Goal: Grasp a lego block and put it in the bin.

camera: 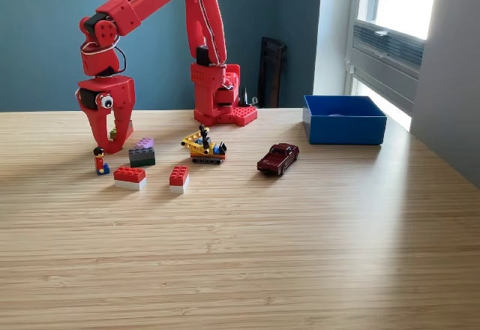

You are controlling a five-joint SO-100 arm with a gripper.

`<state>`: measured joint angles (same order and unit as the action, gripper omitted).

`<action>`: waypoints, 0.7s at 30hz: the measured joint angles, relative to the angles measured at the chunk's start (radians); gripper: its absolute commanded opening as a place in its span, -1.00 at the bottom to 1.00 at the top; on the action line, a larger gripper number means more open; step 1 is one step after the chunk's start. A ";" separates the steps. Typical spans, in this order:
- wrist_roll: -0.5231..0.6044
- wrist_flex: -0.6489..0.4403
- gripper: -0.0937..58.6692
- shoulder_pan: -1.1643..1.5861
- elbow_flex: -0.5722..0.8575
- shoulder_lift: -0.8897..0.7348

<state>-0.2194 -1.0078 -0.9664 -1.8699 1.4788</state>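
Several lego blocks sit on the wooden table [300, 255] toward the exterior view's left: a red block on a white base [130, 177], a smaller red and white block [178, 178], and a dark block with a purple [142, 154] one behind it. A green block [114, 132] shows between the jaws of the gripper [112, 148], whose tips point down at the table with their ends close together; whether they pinch the green block cannot be told. The red arm [202, 22] rises from its base [223, 94], arches over and bends down to the gripper. The blue bin [343, 127] stands well apart at the exterior view's right. Between them lie a yellow toy vehicle [203, 147] and a dark red toy car [278, 158]; a small figure sits left of the blocks.
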 measured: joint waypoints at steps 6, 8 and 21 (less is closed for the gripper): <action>0.026 0.000 -0.99 0.000 0.000 0.000; 0.032 -0.002 -0.99 0.000 0.002 0.000; 0.104 -0.379 -1.00 0.046 0.405 0.000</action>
<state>-0.1150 -1.3867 -0.9204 -1.4650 1.4788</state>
